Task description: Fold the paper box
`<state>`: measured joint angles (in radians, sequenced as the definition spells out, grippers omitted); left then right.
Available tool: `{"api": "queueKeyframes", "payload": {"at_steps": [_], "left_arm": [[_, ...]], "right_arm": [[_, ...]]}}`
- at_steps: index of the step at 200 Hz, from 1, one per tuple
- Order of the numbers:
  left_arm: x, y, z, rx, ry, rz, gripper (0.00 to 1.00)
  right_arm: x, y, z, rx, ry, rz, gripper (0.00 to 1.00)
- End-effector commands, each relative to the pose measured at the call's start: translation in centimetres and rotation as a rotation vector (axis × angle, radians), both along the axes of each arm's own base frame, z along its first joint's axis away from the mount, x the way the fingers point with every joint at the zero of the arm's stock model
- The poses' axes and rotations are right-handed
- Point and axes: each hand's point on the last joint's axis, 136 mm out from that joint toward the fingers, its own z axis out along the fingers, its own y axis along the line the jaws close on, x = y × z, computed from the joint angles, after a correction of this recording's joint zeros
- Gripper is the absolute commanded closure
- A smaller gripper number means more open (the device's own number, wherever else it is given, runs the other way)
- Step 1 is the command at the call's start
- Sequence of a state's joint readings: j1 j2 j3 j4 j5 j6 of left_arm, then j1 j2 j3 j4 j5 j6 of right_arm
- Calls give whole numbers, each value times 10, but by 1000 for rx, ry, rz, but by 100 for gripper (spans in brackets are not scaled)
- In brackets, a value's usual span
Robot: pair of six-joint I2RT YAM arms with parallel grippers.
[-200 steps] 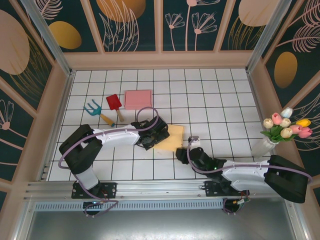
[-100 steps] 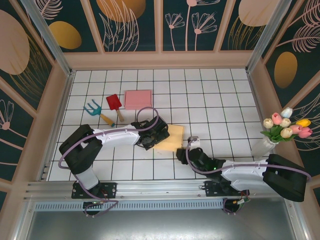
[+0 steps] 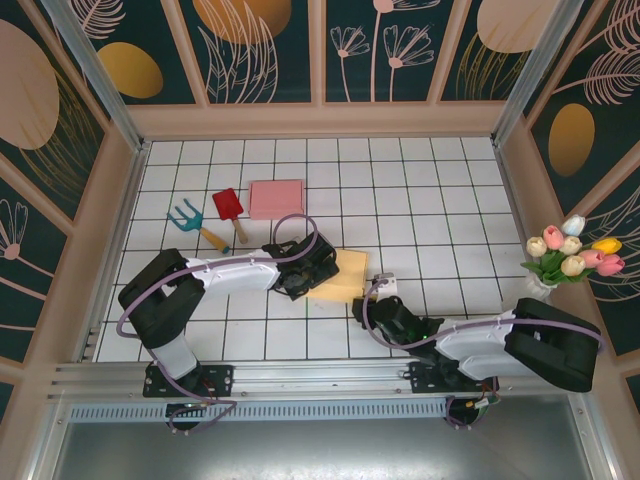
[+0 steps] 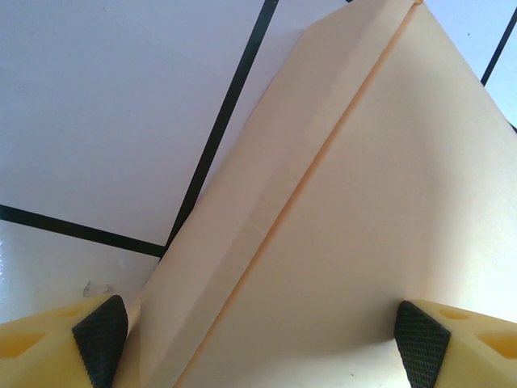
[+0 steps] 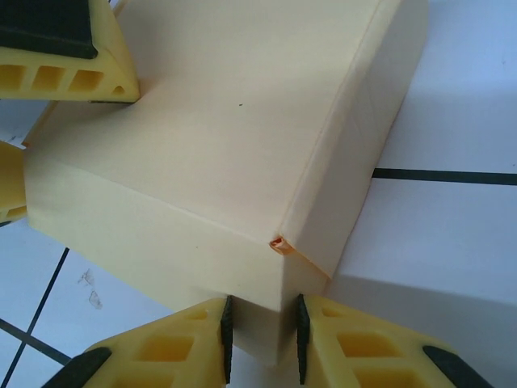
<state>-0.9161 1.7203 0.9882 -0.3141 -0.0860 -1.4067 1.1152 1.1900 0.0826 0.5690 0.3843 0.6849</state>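
Near mid-table, on the white tiles (image 3: 450, 200): pale yellow paper box (image 3: 345, 275). Straddled by the left gripper (image 4: 260, 338), jaws spread wide, clamping nothing. Pinched along one wall by the right gripper (image 5: 262, 327), jaws almost together.

Probably a lab test booth: gridded tabletop (image 3: 430, 190), botanical-print wall panels (image 3: 262, 60), aluminium frame (image 3: 300, 373)

No legible text, label, brand, number or sign on any surface or object.
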Motion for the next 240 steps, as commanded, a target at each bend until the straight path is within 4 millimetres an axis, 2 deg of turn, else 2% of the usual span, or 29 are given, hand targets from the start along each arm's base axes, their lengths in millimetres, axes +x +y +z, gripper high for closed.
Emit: {"api": "queueKeyframes", "payload": {"at_steps": [1, 31, 77, 133, 162, 199, 240], "left_arm": [[-17, 26, -33, 121, 87, 12, 13], [-19, 27, -36, 123, 92, 10, 13], [-19, 28, -39, 126, 99, 9, 13], [-23, 21, -50, 107, 125, -15, 13], [-25, 17, -54, 101, 130, -34, 13], [-28, 19, -58, 112, 142, -47, 13], [-28, 17, -59, 111, 149, -54, 13]], "right_arm": [[-8, 0, -6, -30, -2, 48, 72], [-3, -13, -8, -84, -58, 22, 74], [3, -19, -7, -113, -129, 26, 75], [23, -3, 8, -112, -178, -2, 74], [38, -2, 2, -132, -138, -62, 74], [56, -14, -15, -164, -74, -141, 74], [69, -8, -14, -156, -47, -136, 71]]}}
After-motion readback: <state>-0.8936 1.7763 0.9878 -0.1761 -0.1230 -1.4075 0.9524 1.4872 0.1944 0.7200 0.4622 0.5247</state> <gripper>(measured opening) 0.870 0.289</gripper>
